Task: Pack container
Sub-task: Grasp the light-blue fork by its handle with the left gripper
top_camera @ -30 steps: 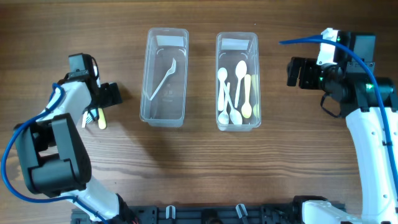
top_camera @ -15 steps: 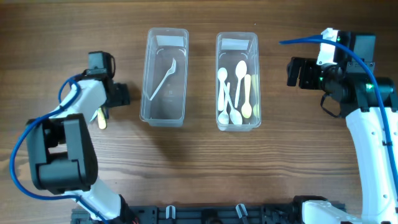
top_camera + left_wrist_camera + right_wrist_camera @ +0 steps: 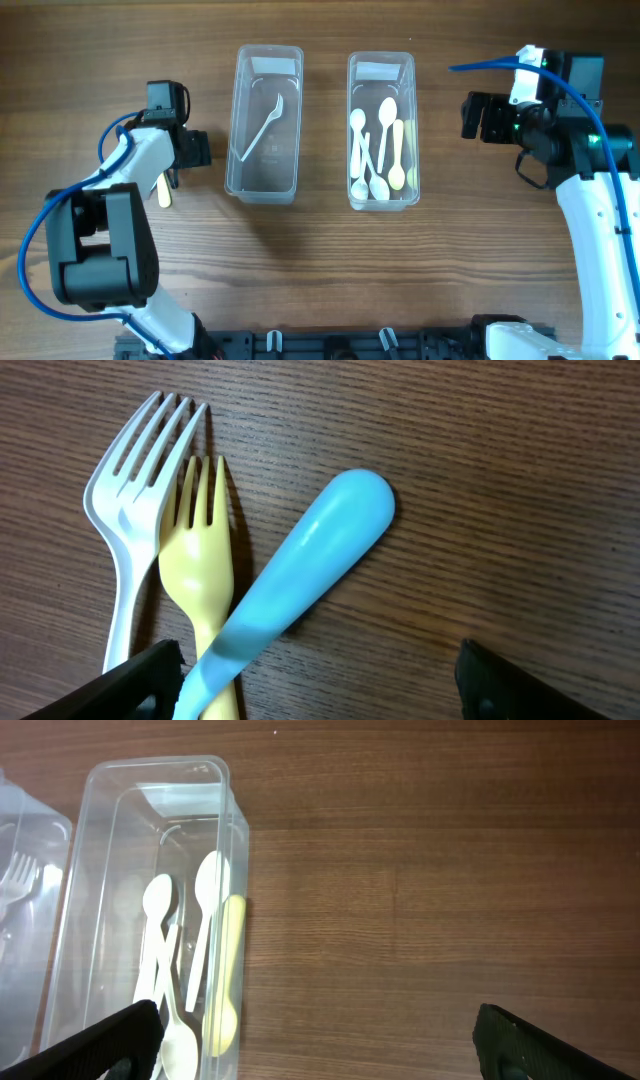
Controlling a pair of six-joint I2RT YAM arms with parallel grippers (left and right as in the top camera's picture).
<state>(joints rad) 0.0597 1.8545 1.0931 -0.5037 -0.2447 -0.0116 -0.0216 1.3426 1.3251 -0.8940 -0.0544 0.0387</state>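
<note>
Table (image 3: 320, 260); L bin (image 3: 232, 130) at 11 o'clock w/ a fork (image 3: 262, 128); R bin (image 3: 351, 130) at 1 w/ spoons (image 3: 378, 150); R gripper (image 3: 470, 116) at 3, jaws spread, empty; L gripper (image 3: 197, 150) at 9, jaws spread, above white fork (image 3: 125, 540), yellow fork (image 3: 200, 560), blue handle (image 3: 320, 550) crossing the yellow one.

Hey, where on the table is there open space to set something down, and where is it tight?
Bare wood lies between the spoon container and the right gripper, and in a wide strip on the robot's side of both containers. The gap between the spoon container and the fork container is narrow. Left of the fork container is crowded: the left gripper hovers over loose forks.
</note>
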